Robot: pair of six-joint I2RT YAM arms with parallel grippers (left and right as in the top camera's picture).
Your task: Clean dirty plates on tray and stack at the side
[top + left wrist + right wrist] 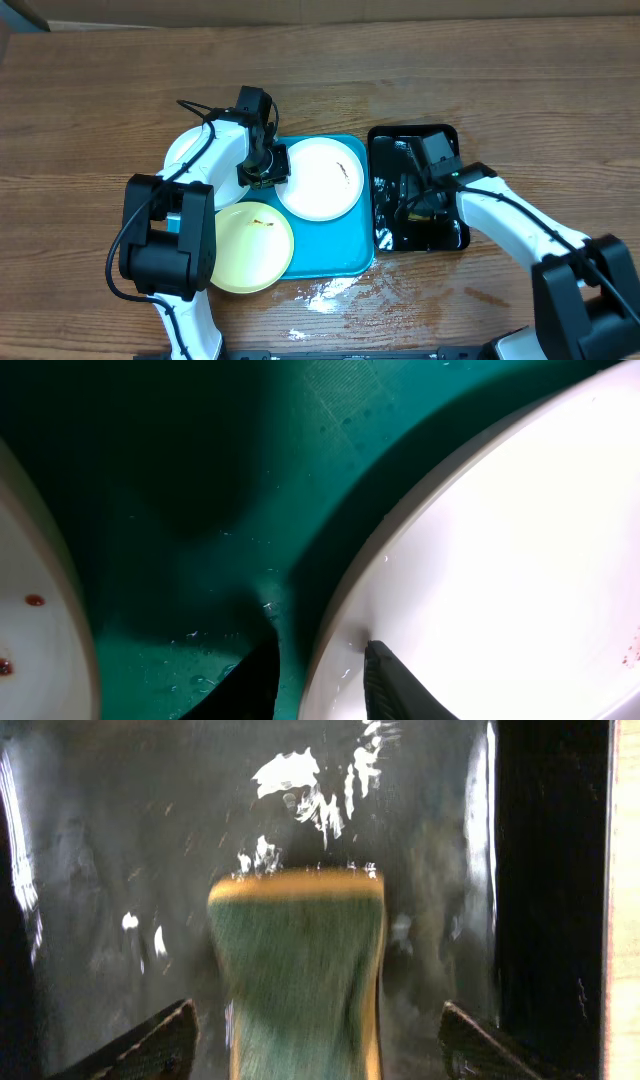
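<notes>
A white plate (320, 180) with a dark smear lies on the teal tray (340, 250). My left gripper (262, 172) is at its left rim. In the left wrist view my left gripper (320, 680) is part open around the white plate's rim, one finger on the inside and the other outside over the teal tray (200, 510). A yellow plate (250, 250) with a small stain overlaps the tray's left front corner. My right gripper (410, 195) hangs open over a black tray (440, 135). A green and yellow sponge (300, 960) lies blurred between its spread fingertips (170, 1035), untouched.
Another white plate (185, 150) lies on the left part of the tray, partly under my left arm. A plate edge (30, 630) with red specks shows at the left wrist view's left side. Water films the black tray (120, 840), and spilled water (325, 295) wets the table in front.
</notes>
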